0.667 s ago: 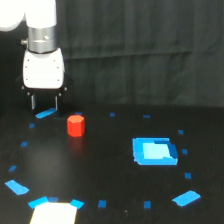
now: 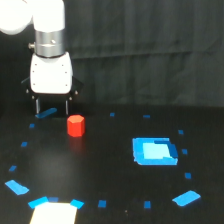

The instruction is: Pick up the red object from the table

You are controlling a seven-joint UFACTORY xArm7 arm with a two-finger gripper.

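Gripper (image 2: 52, 106) hangs with its two dark fingers apart and empty, tips just above the table (image 2: 110, 160), seemingly set to straddle something. Nearer the camera, the red object (image 2: 75, 125) stands upright just off the exterior view's right finger, untouched. Judged so, the grasp needs a sideways shift first.

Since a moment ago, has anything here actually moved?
The hand has slid a little toward the exterior view's right, nearer the red object, with its fingers spread and holding nothing. The red object sits where it was on the table, and the blue square patch is unchanged.
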